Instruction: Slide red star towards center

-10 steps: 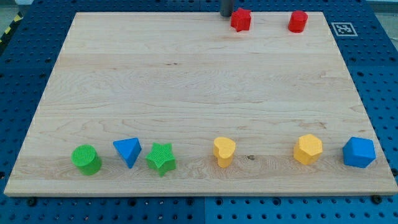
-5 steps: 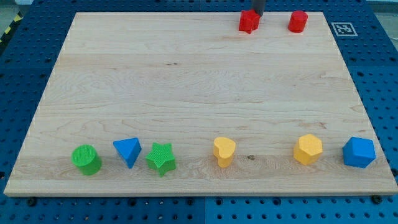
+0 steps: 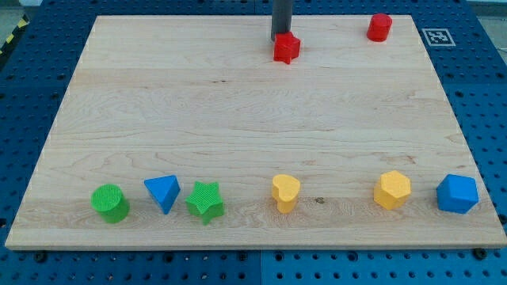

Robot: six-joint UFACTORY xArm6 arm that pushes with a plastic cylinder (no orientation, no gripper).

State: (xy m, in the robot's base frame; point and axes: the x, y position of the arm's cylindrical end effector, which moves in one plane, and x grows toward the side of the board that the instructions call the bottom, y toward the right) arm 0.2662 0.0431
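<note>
Rod cut off at top; my tip (image 3: 280, 39) touching red star (image 3: 287, 49).

- no words, brand names or numbers can be read anywhere in the view.
- the one sign is a square black-and-white fiducial marker (image 3: 438, 36), printed on a white patch at the view's top right, just beside the corner of the wooden desk (image 3: 238, 111); its pattern is too small to decode.
- a strip of yellow-and-black hazard striping (image 3: 9, 39) runs at the view's top left edge; it carries no lettering.
</note>
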